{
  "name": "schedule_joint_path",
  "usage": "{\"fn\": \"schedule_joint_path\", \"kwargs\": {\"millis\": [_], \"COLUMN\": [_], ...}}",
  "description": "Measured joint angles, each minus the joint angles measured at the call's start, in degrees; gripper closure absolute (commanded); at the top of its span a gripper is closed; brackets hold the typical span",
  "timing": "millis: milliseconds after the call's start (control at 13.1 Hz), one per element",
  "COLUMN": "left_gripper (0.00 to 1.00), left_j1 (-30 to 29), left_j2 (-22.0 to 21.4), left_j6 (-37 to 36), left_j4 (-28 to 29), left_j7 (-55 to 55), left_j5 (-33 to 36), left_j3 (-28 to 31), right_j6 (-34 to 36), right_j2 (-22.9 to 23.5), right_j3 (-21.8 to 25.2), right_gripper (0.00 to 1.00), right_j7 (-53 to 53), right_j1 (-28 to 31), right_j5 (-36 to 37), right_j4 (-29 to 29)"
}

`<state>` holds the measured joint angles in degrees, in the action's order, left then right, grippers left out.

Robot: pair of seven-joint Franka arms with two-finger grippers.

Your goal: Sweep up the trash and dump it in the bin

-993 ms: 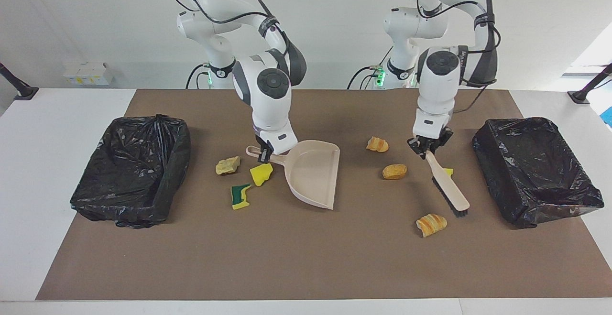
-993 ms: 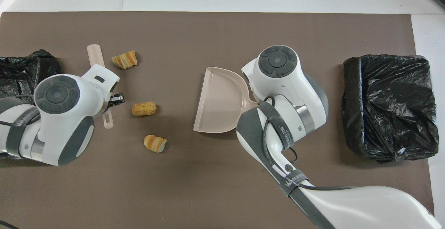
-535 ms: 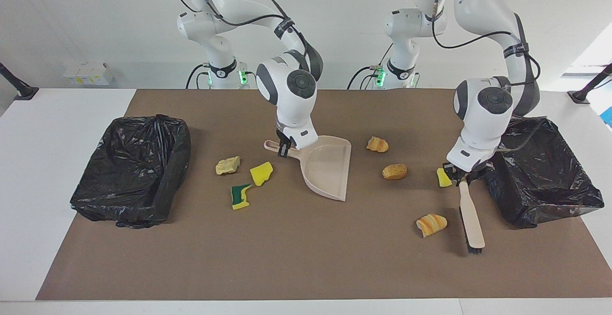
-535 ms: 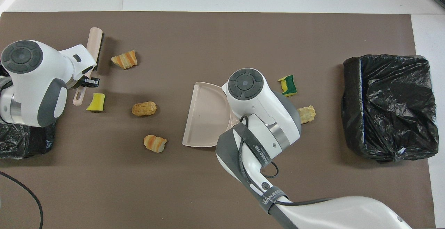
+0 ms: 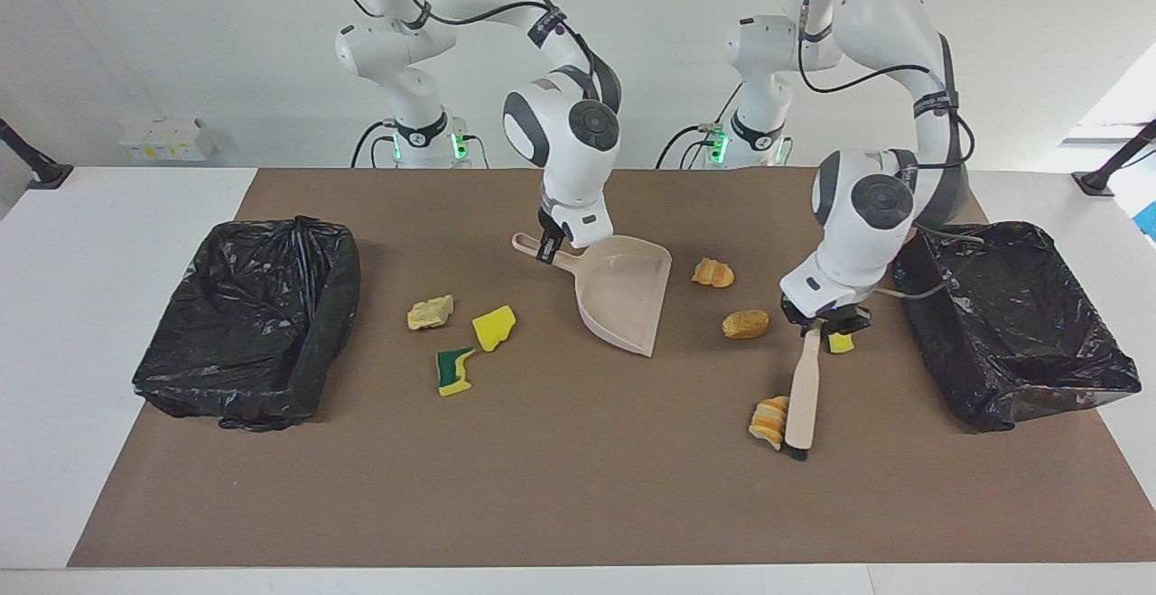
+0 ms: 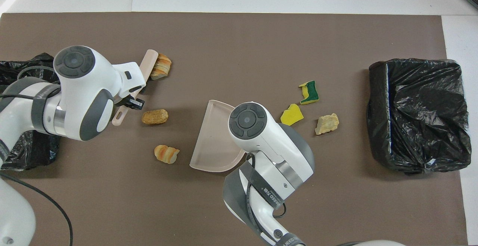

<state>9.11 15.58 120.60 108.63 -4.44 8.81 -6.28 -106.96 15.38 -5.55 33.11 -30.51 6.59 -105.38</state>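
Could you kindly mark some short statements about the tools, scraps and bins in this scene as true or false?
1. The left pincer holds the brush by its handle. True.
2. The brush head touches the orange-striped chunk. True.
3. The right pincer holds a sponge. False: it is shut on the dustpan handle.
4. A scrap lies in the dustpan. False: the pan is empty.
5. Two black-lined bins stand at one end of the table. False: one bin is at the right arm's end, the other bin at the left arm's end.
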Motion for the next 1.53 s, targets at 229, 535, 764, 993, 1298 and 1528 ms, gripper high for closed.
{"fn": "schedule_joint_path", "kwargs": {"millis": [229,535,764,993,1298,1528], "left_gripper": [1.00,1.00,1.00,1.00,1.00,1.00], "left_j1": [6.6,7.2,1.7,-6.2,-16.1,-16.4], "left_j2": [-2.5,-7.0,-10.8,-11.2,-11.2,-12.5], "left_j6": [-4.0,-9.2,-11.9,-11.6,-3.3,2.3], "left_j4": [2.1,1.4,1.2,2.5,11.4,18.5], "left_j7": [4.2,5.2,5.2,5.0,4.6,6.3], "left_j5": [-0.2,-0.2,-0.3,-0.4,-0.5,-0.8], "left_j3": [-0.1,1.0,1.9,2.1,2.3,1.4], "right_j6": [0.0,0.0,0.0,0.0,0.0,0.0], "right_j2": [0.0,0.0,0.0,0.0,-0.1,-0.1], "right_j3": [0.0,0.0,0.0,0.0,0.0,0.0], "right_gripper": [1.00,1.00,1.00,1.00,1.00,1.00], "right_j7": [0.0,-0.2,-0.2,-0.8,3.1,3.3], "right_j1": [0.0,0.0,0.0,0.0,0.0,0.0], "right_j5": [0.0,-0.1,-0.1,0.0,0.7,0.7], "right_j4": [-0.1,-0.1,-0.1,-0.1,-0.1,-0.1]}}
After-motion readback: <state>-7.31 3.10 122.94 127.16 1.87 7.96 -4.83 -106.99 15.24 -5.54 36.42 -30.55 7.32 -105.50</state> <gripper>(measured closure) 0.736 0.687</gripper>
